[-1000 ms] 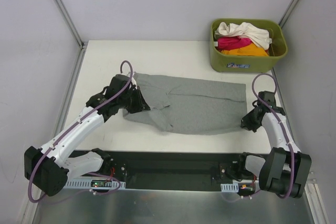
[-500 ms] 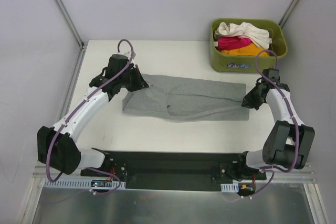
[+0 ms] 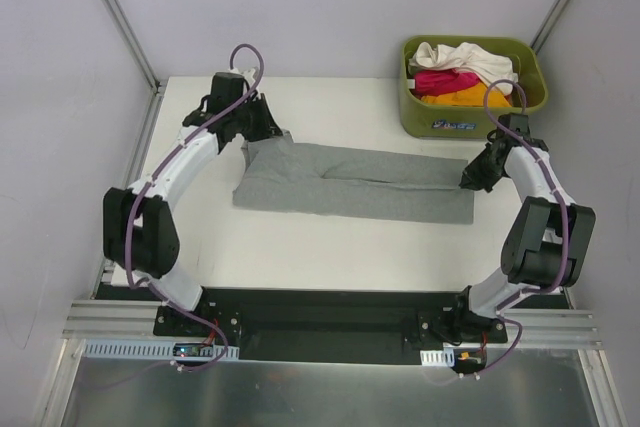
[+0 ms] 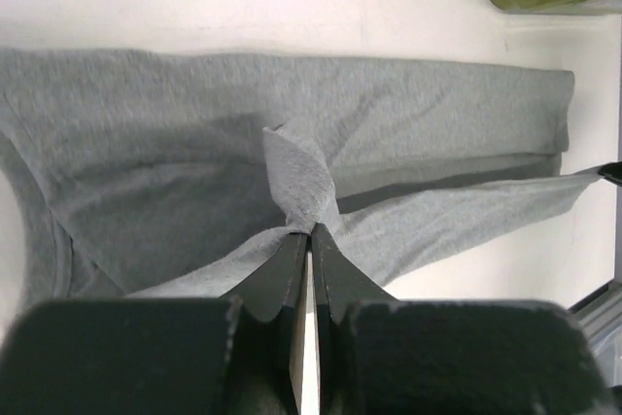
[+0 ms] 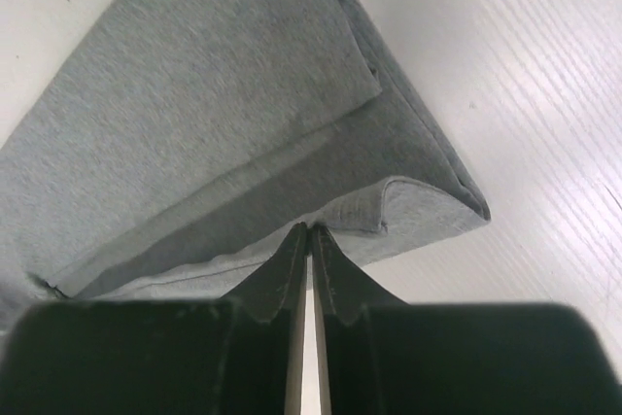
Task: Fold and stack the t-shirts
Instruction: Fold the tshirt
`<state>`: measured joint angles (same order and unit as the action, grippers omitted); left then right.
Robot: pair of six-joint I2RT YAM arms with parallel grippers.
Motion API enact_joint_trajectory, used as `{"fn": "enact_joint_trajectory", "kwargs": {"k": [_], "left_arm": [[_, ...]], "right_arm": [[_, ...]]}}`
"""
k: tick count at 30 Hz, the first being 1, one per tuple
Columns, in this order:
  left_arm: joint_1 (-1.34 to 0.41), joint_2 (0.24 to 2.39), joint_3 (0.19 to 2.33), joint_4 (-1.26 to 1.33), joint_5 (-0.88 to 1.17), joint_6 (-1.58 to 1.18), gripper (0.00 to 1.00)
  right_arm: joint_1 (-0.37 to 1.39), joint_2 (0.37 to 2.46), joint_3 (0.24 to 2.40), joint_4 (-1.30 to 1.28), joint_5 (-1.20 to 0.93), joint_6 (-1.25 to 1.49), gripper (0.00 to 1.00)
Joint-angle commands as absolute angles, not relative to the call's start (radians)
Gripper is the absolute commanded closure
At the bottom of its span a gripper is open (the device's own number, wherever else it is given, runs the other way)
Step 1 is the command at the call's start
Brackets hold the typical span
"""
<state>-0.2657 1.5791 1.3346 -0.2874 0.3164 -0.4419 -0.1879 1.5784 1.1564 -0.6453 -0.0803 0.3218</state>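
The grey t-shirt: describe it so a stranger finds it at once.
On the white table, across its middle, lies a long folded grey t-shirt. It alone is grey and outside the olive-green bin, where cream, pink and orange shirts are bundled.

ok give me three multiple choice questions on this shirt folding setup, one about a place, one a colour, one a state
1. Where on the table does the olive-green bin sit?
A) between the arm bases
B) near left corner
C) far right corner

2. What colour is the t-shirt lying on the table?
A) grey
B) orange
C) black

3. How is the left gripper?
A) wide open above the cloth
B) shut on a pinch of the t-shirt
C) shut on the bin's rim

Answers:
1 C, the top view shows it at the far right.
2 A, the flat cloth is grey throughout.
3 B, the left wrist view shows it clamped on a raised fold of grey cloth.
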Motion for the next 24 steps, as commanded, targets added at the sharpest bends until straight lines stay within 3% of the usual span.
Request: {"fn": "enact_joint_trajectory", "kwargs": {"k": [1,4,6,7,8,9,11,16,24], "left_arm": [[-0.229,1.733,1.436,-0.255,0.367,-0.371,1.0],[-0.209,1.823,1.506,-0.261,0.364,-0.345,1.0],[-0.203,1.861,1.551,-0.277,0.335,-0.345,0.73],[-0.196,1.89,1.565,-0.288,0.316,-0.344,0.56],[-0.195,1.902,1.578,-0.296,0.295,-0.347,0.39],[-0.193,1.911,1.604,-0.311,0.275,-0.35,0.14],[-0.193,1.913,1.615,-0.34,0.255,-0.357,0.01],[-0.195,1.836,1.546,-0.344,0.319,-0.402,0.01],[-0.273,1.74,1.321,-0.305,0.353,-0.491,0.01]], "right_arm": [[-0.179,1.632,1.226,-0.627,-0.041,0.328,0.93],[-0.178,1.684,1.262,-0.635,-0.035,0.324,0.89],[-0.176,1.706,1.288,-0.653,-0.029,0.319,0.8],[-0.175,1.709,1.293,-0.655,-0.023,0.316,0.59],[-0.173,1.709,1.298,-0.661,-0.011,0.313,0.44],[-0.169,1.704,1.305,-0.666,-0.006,0.31,0.35],[-0.161,1.684,1.316,-0.686,0.039,0.29,0.23],[-0.085,1.631,1.307,-0.712,0.121,0.218,0.01],[0.032,1.65,1.279,-0.654,0.085,0.138,0.03]]}}
